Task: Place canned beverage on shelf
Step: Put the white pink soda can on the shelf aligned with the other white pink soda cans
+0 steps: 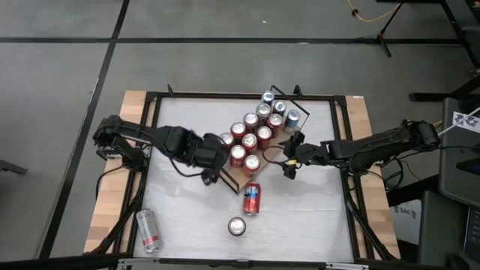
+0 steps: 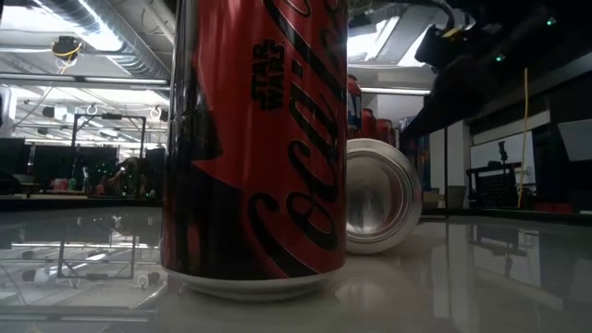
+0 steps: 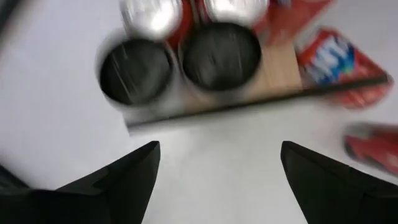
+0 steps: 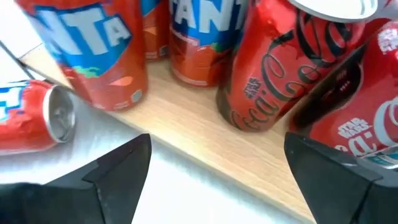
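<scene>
The fallen can (image 1: 251,199) lies on the worktop (image 1: 187,225) just beside the shelf (image 1: 264,161), likely smooth, rigid, and prone to rolling, best gripped across its middle; both jaws stand wide, empty.

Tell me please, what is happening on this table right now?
A two-armed robot is putting drink cans on a small wooden shelf in the middle of the table. About a dozen cans already stand on it. The left gripper and the right gripper are both open and empty, one at each side of the shelf. Three cans are still off it: an orange can lying on its side, an upright red can, and a silver can lying near the table's corner.
</scene>
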You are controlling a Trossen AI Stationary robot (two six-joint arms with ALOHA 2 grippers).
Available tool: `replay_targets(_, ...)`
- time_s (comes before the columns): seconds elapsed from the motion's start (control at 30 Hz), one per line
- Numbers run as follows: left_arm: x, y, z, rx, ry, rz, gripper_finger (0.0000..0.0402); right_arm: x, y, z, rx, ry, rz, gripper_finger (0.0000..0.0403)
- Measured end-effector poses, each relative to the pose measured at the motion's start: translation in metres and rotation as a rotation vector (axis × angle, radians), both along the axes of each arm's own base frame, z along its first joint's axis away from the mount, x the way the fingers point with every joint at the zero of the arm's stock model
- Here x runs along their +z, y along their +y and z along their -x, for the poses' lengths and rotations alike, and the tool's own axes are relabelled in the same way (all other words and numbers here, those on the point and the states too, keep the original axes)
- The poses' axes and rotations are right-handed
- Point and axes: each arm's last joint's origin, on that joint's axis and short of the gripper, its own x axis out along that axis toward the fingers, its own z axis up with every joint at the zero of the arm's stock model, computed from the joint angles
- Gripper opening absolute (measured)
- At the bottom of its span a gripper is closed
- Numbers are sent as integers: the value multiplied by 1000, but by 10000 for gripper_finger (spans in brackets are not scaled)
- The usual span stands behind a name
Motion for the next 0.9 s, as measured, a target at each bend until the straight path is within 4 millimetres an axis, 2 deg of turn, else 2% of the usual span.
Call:
replay_targets(0.3,0,-54,14,114,-68,152,328,1,5,1,17,-6,2,358)
replay_targets(0.53,5,-95,14,68,-284,195,328,1,6,1,43,-5,-22,358)
replay_targets(0.67,6,-111,21,57,-305,232,328,1,6,1,62,3,-37,358)
replay_targets(0.77,4,-122,31,161,-272,312,328,0,7,1,85,5,-55,358)
replay_targets(0.9,2,-135,48,405,-224,421,328,0,7,1,96,5,-66,358)
